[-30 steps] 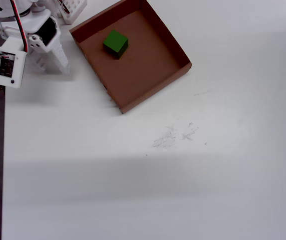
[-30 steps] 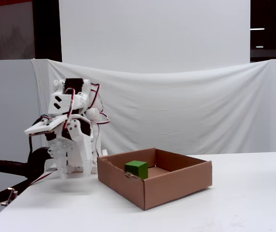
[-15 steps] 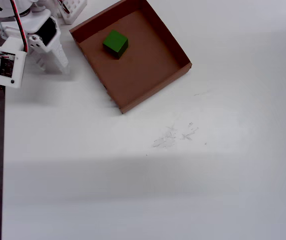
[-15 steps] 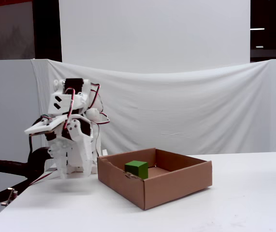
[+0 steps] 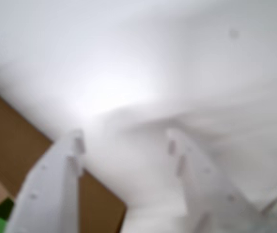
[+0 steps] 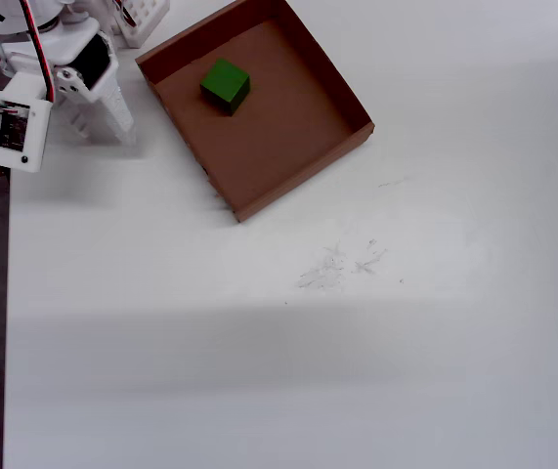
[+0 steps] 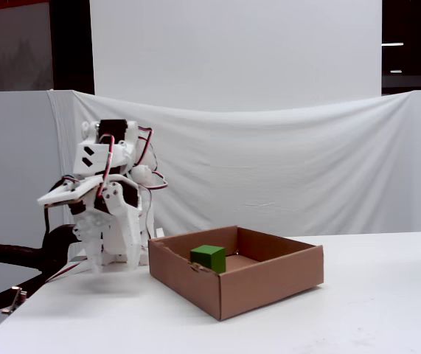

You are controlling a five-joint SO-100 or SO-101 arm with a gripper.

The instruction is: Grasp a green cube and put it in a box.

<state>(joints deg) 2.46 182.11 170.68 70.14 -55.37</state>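
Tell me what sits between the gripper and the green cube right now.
In the overhead view, only the box's near wall and some bare brown floor separate the gripper from the green cube; the gripper holds nothing.

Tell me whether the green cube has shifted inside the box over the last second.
No. The green cube sits at the same spot on the box floor, near the same wall, in the overhead view.

The wrist view is badly out of focus: the gripper (image 5: 123,145) shows only as two soft white prongs with table and a corner of the box between them, and their bases run off the bottom edge. The green cube (image 5: 0,218) is a sliver clipped by the lower left corner there, and the box (image 5: 12,145) is cut by the left edge. In the overhead view the small white gridded object (image 6: 142,20) is cropped at the top, perhaps half showing.
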